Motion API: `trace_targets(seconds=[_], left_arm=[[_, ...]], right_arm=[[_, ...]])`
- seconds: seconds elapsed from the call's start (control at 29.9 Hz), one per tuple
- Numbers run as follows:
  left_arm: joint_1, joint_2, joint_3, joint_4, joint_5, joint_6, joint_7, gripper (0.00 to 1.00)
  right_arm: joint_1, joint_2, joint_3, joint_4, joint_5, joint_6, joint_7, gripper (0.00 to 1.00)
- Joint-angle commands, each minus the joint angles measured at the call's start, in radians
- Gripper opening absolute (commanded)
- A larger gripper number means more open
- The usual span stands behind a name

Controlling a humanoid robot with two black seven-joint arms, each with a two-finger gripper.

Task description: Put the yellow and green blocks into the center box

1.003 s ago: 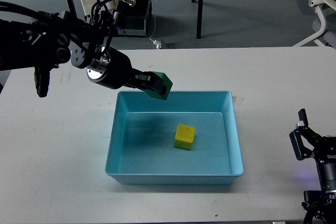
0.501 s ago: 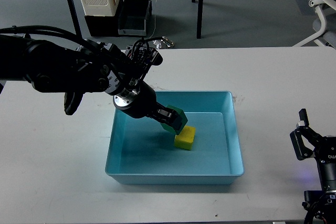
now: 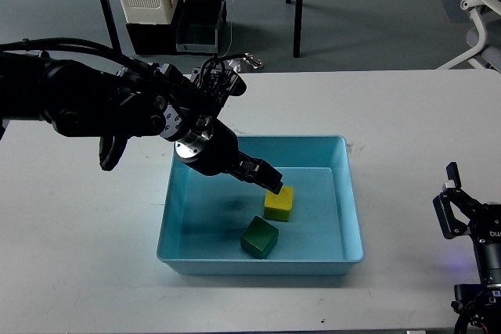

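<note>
Finishing drop — green block (image 3: 259,238) and yellow block (image 3: 279,202) both in box (image 3: 178,224). Left gripper (image 3: 268,178) open, empty, above yellow; right gripper (image 3: 456,209) idle, apparently open. Next: lift left arm clear without nudging blocks.

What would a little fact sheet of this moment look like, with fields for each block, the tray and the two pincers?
green block: lying free on the tray floor, near the front wall
yellow block: on the tray floor, just behind the green one
tray: light blue, on the white table
left pincer: over the tray, holding nothing, tip by the yellow block
right pincer: off at the table's right edge, fingers apart, holding nothing
</note>
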Motion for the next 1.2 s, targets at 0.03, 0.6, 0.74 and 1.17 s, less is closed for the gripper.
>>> trace_targets(seconds=[0.03, 0.6, 0.74, 1.17], left_arm=[[0.018, 0.068, -0.098, 0.004, -0.098, 0.0, -0.001, 0.92], [0.379, 0.082, -0.935, 0.179, -0.237, 0.0, 0.01, 0.96], [0.468, 0.091, -1.034, 0.179, -0.33, 0.0, 0.01, 0.98], [0.955, -0.022, -1.7, 0.139, -0.401, 0.0, 0.016, 0.99]], right_arm=[[0.002, 0.0, 0.033, -0.003, -0.001, 0.0, 0.0, 1.0], [0.014, 0.0, 0.035, 0.004, -0.001, 0.0, 0.0, 1.0], [0.026, 0.0, 0.013, 0.004, -0.004, 0.0, -0.005, 1.0], [0.129, 0.0, -0.034, -0.006, -0.021, 0.0, -0.012, 1.0]])
